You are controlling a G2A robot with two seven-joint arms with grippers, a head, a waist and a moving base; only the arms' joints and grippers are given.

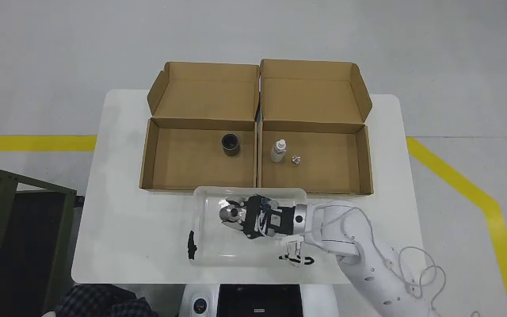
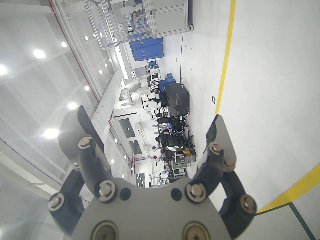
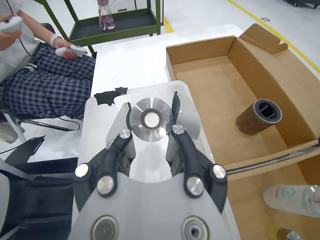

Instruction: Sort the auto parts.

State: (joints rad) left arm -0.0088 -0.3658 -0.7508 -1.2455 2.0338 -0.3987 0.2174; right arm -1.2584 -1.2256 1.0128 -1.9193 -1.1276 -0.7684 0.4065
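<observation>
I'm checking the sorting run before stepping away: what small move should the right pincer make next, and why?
Probably lift straight up a little. The right pincer looks closed on the metal disc over the clear tray, touching both sides of its rim, so raising it should clear the tray wall before heading to a cardboard box.

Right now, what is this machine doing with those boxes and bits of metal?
The robot is sorting parts. Its right tool grips a shiny metal disc over the clear tray. One cardboard box holds a dark cylinder; the other box holds a small white bottle and a small metal piece. Its left tool is open and empty.
</observation>
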